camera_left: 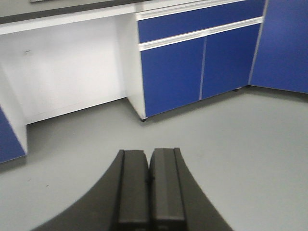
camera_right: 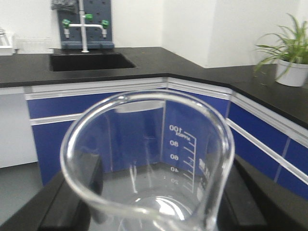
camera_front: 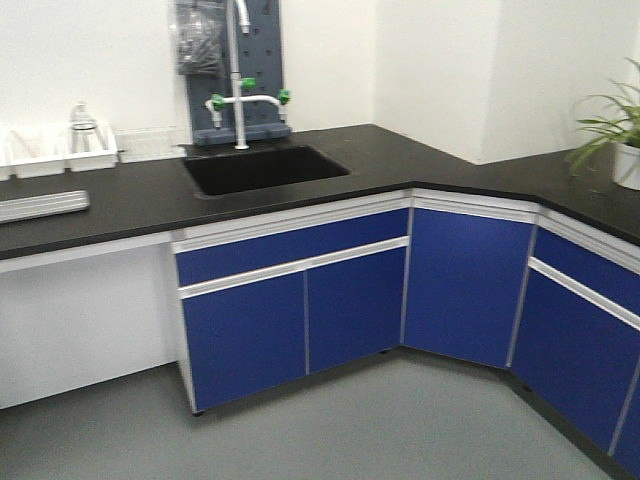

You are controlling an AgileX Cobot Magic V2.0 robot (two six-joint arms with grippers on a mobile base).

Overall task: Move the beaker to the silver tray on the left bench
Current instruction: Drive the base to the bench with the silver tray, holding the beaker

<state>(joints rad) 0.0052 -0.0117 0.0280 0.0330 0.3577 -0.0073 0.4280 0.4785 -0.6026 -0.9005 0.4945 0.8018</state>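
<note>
grey floor [camera_left: 250,144] lies under the left gripper [camera_left: 148,159], which points forward and down over it. its two dark fingers [camera_left: 132,187] are pressed together along their whole length.

in the right wrist view the beaker [camera_right: 144,163] is very close to the camera, upright, between the two dark fingers [camera_right: 62,204] of the right gripper [camera_right: 151,211]. one finger is at the left wall of the glass and the other at the right wall, so they pinch the beaker at its lower part. the glass is clear and without colour, and its thin round rim is open to the top. white marks with 100, 80, 60 and 40 run down the wall at the right. the beaker is empty. it is held in the air in front of the cabinets, well apart from the bench.

behind it stand blue cabinets [camera_front: 350,300] with pale strips, and they turn around a corner. on top of them lies the black bench [camera_front: 400,160]. a square black sink [camera_front: 262,168] is set into it. behind the sink a white tap [camera_front: 240,95] with green knobs rises in front of a grey board [camera_front: 265,60] on the wall. in the front view, at the far left edge of the bench lies the silver tray [camera_front: 40,206], flat and partly cut by the picture edge. white racks [camera_front: 60,150] stand behind the tray, near the wall. at the right end of the bench a green plant [camera_front: 615,130] stands in a white pot.
</note>
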